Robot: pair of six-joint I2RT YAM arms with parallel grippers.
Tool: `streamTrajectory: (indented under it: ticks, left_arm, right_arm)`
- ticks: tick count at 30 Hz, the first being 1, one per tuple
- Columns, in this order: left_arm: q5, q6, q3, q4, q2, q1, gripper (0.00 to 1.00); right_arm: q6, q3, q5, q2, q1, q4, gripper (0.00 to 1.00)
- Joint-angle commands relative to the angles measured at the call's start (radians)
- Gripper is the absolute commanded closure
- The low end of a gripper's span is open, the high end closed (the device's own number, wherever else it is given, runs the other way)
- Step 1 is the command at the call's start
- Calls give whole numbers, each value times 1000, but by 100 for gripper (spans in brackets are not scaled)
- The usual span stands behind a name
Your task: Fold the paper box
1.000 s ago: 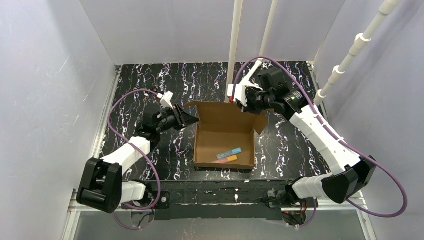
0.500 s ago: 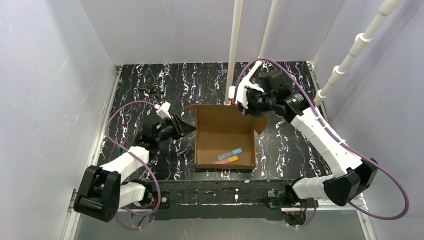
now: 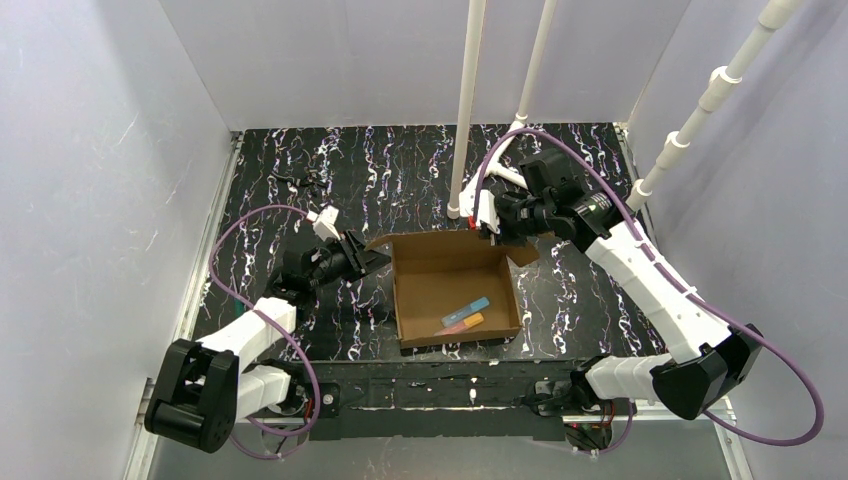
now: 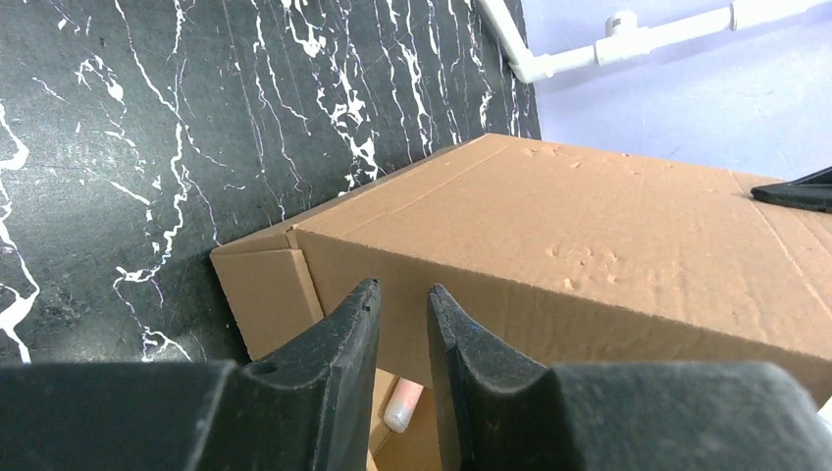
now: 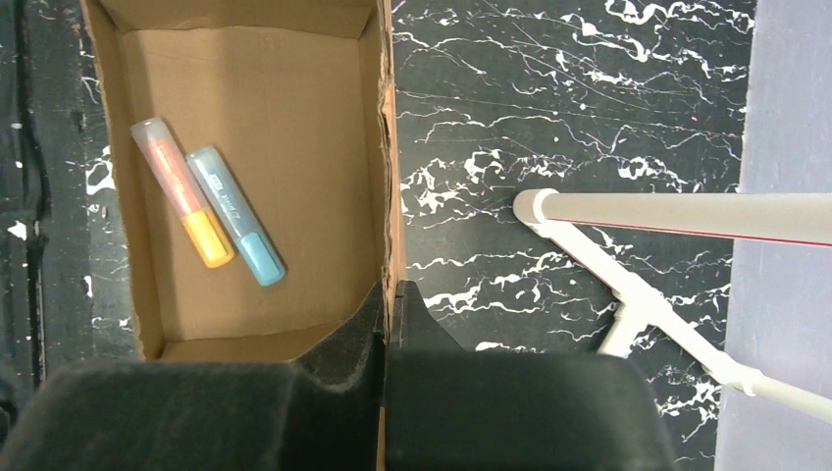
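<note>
Cardboard, plain and brown: the paper box (image 3: 445,275) sits open-topped in the middle of the black marbled surface (image 3: 300,180), with two markers (image 3: 462,312) lying on its floor. The right arm (image 3: 640,270) reaches in from the right side, its jaws pinched shut on the wall's top edge at the far-right corner, I'd guess to steady the box. The left arm (image 3: 255,320) hovers just beside the left wall, near a loose corner flap (image 3: 378,241). Its jaws are parted only a crack and empty, seemingly lined up to tuck that flap in.
</note>
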Motion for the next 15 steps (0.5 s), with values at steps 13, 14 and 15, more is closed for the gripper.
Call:
streamTrajectory:
  ticks: [13,14,15]
  left_arm:
    - [-188,64,-47,-363,-420,28,66]
    - [-185,82,-28,-399,-420,31,66]
    - [-180,93,-11,-437,-417,33,66]
  right_arm:
    - [-29,-12,-16,15,18,-76,99]
    - [-33,-8,-18,16,18,-80,99]
    - [-37,-4,-19,17,18,-83,99]
